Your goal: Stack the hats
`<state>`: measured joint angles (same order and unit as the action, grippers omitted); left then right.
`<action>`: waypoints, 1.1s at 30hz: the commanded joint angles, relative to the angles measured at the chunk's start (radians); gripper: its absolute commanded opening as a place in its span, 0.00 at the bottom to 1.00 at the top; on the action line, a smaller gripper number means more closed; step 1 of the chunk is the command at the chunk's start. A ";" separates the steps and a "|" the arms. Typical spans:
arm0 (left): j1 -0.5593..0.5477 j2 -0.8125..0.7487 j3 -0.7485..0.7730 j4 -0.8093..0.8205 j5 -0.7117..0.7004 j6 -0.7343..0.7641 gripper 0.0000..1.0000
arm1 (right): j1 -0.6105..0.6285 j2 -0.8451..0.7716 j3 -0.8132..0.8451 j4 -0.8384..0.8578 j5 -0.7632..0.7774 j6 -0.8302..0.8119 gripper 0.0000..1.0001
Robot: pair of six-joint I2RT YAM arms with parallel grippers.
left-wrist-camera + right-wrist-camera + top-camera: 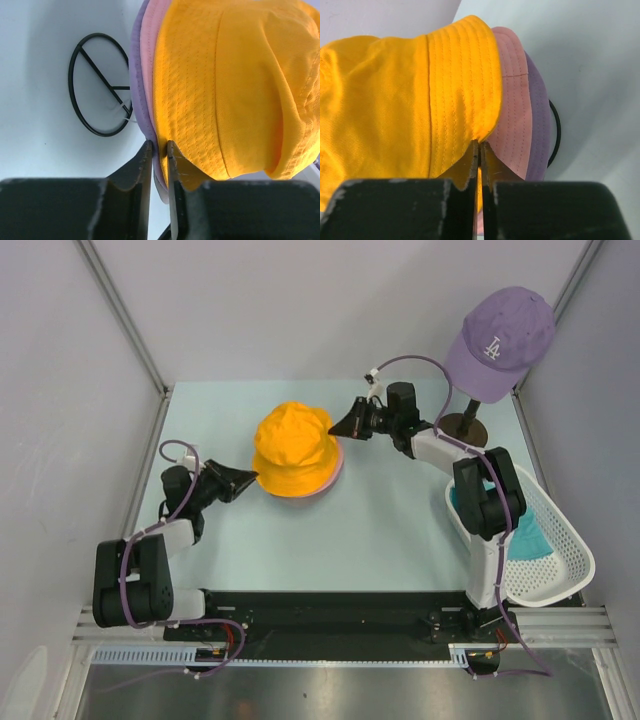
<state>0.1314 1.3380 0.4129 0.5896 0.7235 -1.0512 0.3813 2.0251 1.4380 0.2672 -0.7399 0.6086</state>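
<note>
The orange hat [293,448] sits on top of the pink hat [512,100] and the lavender hat [540,115], whose brims show beneath it at mid-table. My left gripper [252,480] is at the stack's left edge. In the left wrist view it [159,144] is shut on the orange hat [225,90] brim, with the pink brim [148,60] also between the fingers. My right gripper [336,427] is at the stack's right edge and is shut on the orange brim [479,143]. The teal hat [533,537] lies in the basket.
A white mesh basket [570,560] stands at the right edge beside the right arm. A purple LA cap [500,340] sits on a stand with a dark round base [463,427] at the back right. A black wire ring [100,85] lies on the table under the stack.
</note>
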 commanded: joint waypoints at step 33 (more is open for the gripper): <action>-0.067 0.043 0.122 -0.189 -0.196 0.118 0.00 | 0.016 -0.149 -0.137 -0.595 0.375 -0.279 0.00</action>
<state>0.0654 1.3895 0.5007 0.5247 0.5938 -1.0275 0.4038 1.8633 1.3579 -0.1486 -0.4911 0.3943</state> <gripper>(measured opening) 0.011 0.012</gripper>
